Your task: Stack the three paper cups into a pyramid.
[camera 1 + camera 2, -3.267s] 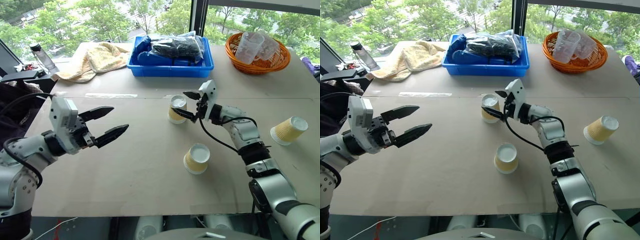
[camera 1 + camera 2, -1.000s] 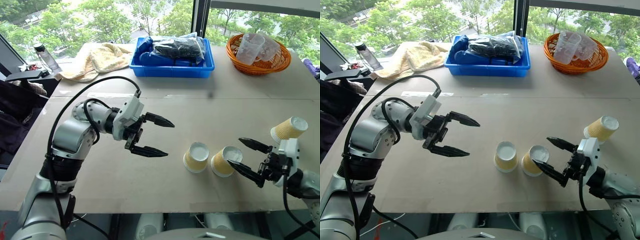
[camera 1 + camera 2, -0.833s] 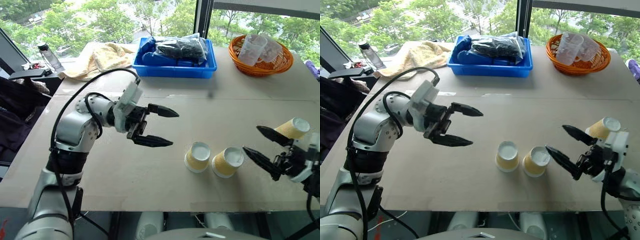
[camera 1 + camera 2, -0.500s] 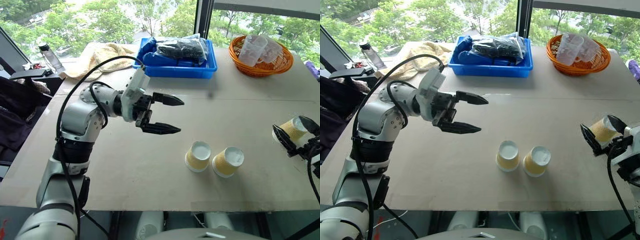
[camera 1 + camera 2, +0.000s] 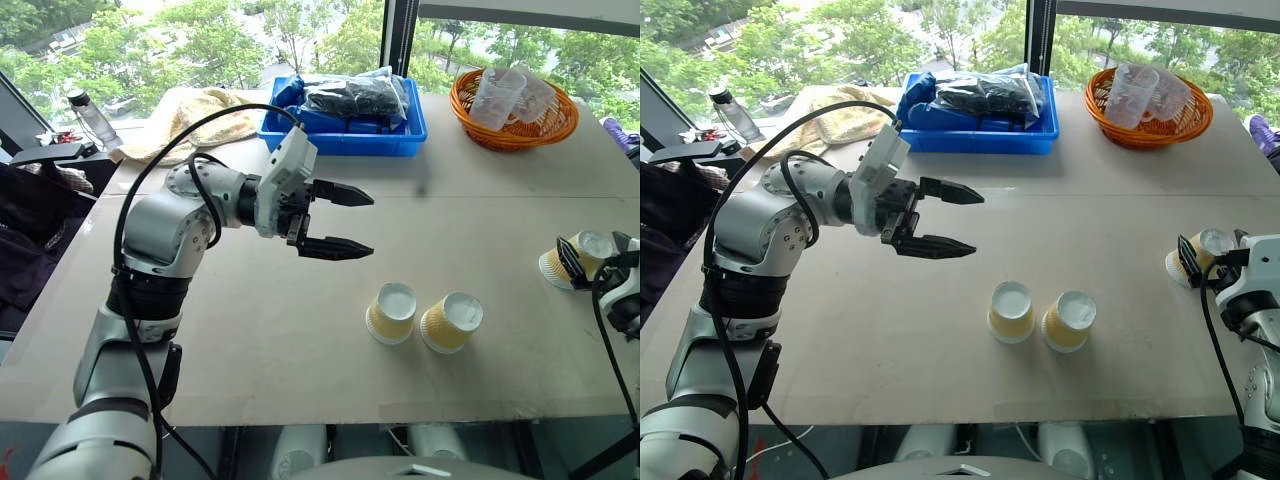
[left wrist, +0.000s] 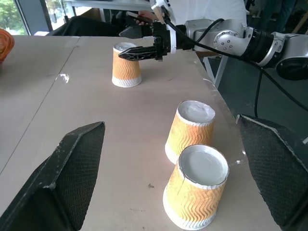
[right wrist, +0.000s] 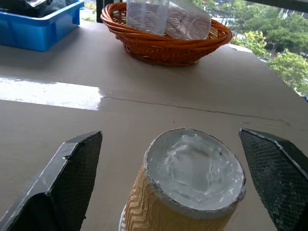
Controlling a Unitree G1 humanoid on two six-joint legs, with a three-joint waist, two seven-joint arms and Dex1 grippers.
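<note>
Two paper cups [image 5: 391,312] [image 5: 451,322] stand upside down, side by side, near the table's front middle. The third paper cup [image 5: 578,258] stands upside down at the far right. My right gripper [image 5: 592,252] is open, with a finger on either side of this cup; in the right wrist view the cup [image 7: 192,185] sits between the spread fingers, apart from both. My left gripper [image 5: 340,220] hovers open and empty above the table, left of and beyond the pair. The left wrist view looks over the pair [image 6: 196,195] [image 6: 189,130] toward the third cup [image 6: 126,65] and the right gripper [image 6: 139,43].
A blue bin [image 5: 345,135] with dark bags stands at the back middle. An orange basket [image 5: 515,125] of clear plastic cups is at the back right. A towel [image 5: 195,115] and a bottle [image 5: 85,115] lie at the back left. The pair stands close to the table's front edge.
My right gripper swung right, away from the pair, and now straddles the third cup. My left gripper rose a little and shifted toward the table's middle. Both stayed open.
</note>
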